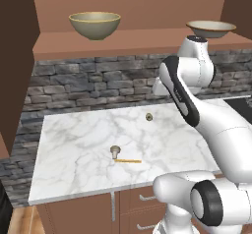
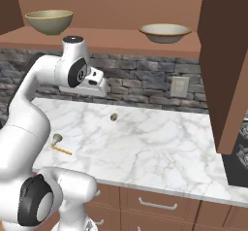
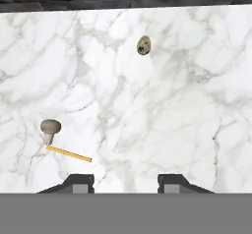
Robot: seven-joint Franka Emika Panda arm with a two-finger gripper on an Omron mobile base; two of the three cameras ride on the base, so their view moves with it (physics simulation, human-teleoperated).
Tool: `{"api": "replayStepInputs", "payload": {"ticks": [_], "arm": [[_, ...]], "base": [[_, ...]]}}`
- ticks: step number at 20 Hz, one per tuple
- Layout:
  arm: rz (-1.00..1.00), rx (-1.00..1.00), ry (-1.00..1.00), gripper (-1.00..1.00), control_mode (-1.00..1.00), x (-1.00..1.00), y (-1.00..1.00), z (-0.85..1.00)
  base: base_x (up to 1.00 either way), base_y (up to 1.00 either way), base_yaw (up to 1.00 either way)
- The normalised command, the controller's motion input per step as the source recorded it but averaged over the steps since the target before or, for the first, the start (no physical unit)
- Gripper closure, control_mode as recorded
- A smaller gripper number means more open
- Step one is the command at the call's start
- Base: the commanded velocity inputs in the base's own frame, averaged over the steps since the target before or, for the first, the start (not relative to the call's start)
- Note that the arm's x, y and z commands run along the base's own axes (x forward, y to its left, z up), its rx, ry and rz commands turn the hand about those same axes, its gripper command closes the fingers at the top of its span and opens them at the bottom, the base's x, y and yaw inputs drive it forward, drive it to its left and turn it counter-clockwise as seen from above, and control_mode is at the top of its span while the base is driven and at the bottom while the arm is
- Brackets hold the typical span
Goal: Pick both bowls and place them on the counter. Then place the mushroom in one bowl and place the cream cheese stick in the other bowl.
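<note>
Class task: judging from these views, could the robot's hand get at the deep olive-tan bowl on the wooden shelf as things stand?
Probably yes: the deep olive-tan bowl sits alone near the wooden shelf edge, nothing before it, and the hand hangs empty below.

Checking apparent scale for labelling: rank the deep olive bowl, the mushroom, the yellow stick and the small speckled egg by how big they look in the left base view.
1. Deep olive-tan ceramic bowl, on the shelf
2. Thin yellow-orange stick, longest on the counter, though very slim
3. Grey-beige mushroom
4. Small dark speckled egg; only slightly smaller than the mushroom, and farther away, so unsure.
</note>
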Motion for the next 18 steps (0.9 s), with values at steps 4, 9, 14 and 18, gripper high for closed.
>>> {"api": "replayStepInputs", "payload": {"ticks": [4, 9, 14, 18], "arm": [[0.01, 0.0, -0.02, -1.0, -1.0, 0.0, -0.01, 0.0], [0.01, -0.13, -0.14, -1.0, -1.0, -0.06, -0.16, 0.22], [0.09, -0.2, -0.07, -1.0, -1.0, 0.0, -0.41, 0.54], [0.11, -0.22, -0.04, -1.0, -1.0, 0.0, -0.5, 0.64]], "base": [[0.0, 0.0, 0.0], [0.0, 0.0, 0.0], [0.0, 0.0, 0.0], [0.0, 0.0, 0.0]]}}
